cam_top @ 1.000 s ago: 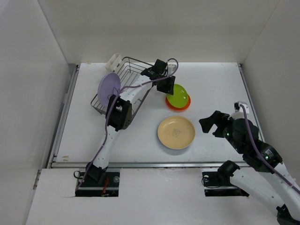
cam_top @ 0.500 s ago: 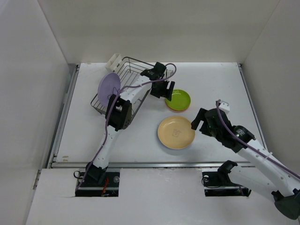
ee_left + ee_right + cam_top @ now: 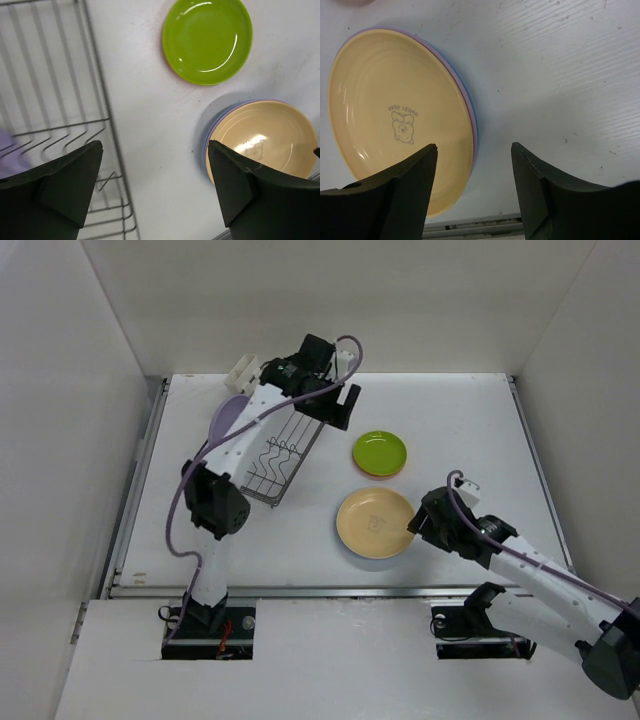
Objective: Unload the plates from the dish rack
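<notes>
Lime-green plate (image 3: pixel 380 450) is down, flat on the orange plate (image 3: pixel 377 475), and the left gripper (image 3: pixel 155 145) has let go and pulled back over the dish rack (image 3: pixel 280 455), jaws wide and empty. The right gripper (image 3: pixel 474 147) has slid in to the rim of the cream-yellow plate (image 3: pixel 372 522), jaws apart, nothing held. The lavender plate (image 3: pixel 226 418) stands in the rack, looking like the last to unload.

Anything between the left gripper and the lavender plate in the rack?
Only the rack's wire dividers. The open left gripper is over the rack's right edge; the lavender plate stands at its left side, partly behind the arm.
</notes>
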